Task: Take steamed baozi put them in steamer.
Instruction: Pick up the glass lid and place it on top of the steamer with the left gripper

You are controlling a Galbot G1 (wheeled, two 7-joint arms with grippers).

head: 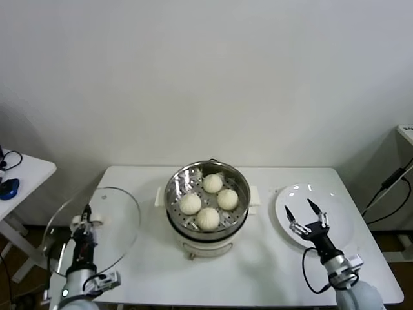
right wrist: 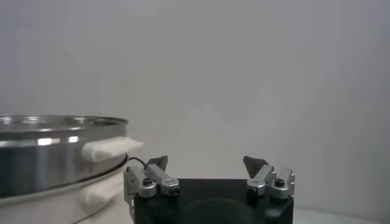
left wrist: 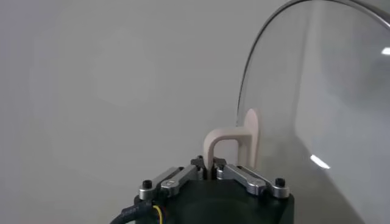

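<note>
Several cream-white baozi (head: 208,218) lie on the perforated tray inside the shiny steel steamer (head: 242,182), which stands on its white base in the middle of the table. My right gripper (head: 306,212) is open and empty above the flat white plate (head: 342,223), to the right of the steamer. In the right wrist view the steamer (right wrist: 55,152) shows beside the open gripper (right wrist: 206,163). My left gripper (head: 86,214) is shut on the cream handle (left wrist: 234,143) of the round glass lid (head: 113,223), holding it at the table's left edge.
The white table (head: 271,271) has its front edge close to me. A second white table (head: 26,171) with a blue object (head: 8,188) stands at far left. A white unit with a cable (head: 393,187) stands at far right.
</note>
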